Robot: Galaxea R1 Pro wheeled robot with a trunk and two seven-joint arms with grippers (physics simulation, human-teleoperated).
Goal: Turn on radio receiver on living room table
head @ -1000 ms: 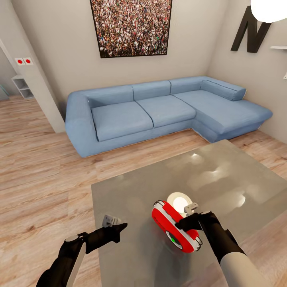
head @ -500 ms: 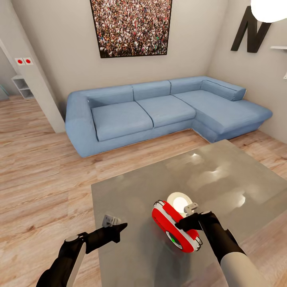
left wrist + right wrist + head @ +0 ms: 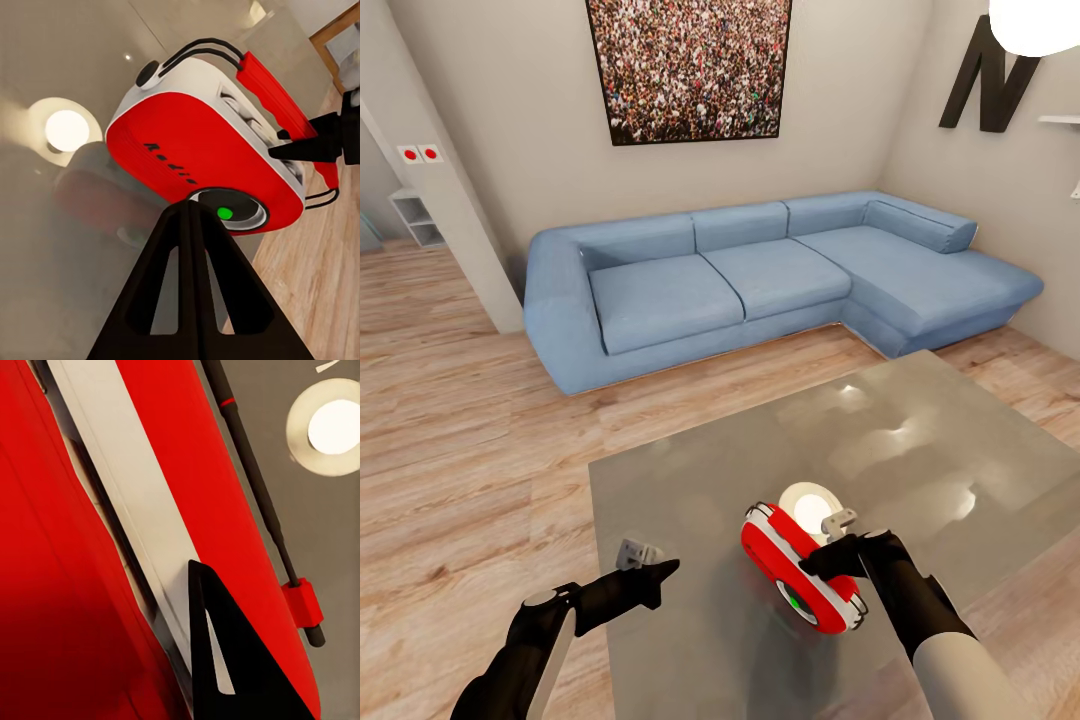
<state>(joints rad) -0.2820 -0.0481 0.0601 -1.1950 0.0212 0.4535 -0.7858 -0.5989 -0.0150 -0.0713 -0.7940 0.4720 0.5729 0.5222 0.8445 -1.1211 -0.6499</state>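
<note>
The red radio receiver [image 3: 800,575] with white trim hangs tilted above the glossy grey table [image 3: 920,450], near its front edge, its green-centred dial [image 3: 225,212] facing down toward me. My right gripper [image 3: 807,568] is shut around the radio's thick red handle [image 3: 255,480]. My left gripper [image 3: 672,568] is shut too. It hovers over the table a short way left of the radio, and its joined fingers [image 3: 187,225] point at the dial without touching it.
A blue L-shaped sofa [image 3: 760,275] stands beyond the table, across a strip of light wood floor [image 3: 470,450]. A framed crowd photo [image 3: 690,65] hangs above it. A white pendant lamp [image 3: 1040,22] hangs at the upper right, and a wall pillar [image 3: 450,200] stands at the left.
</note>
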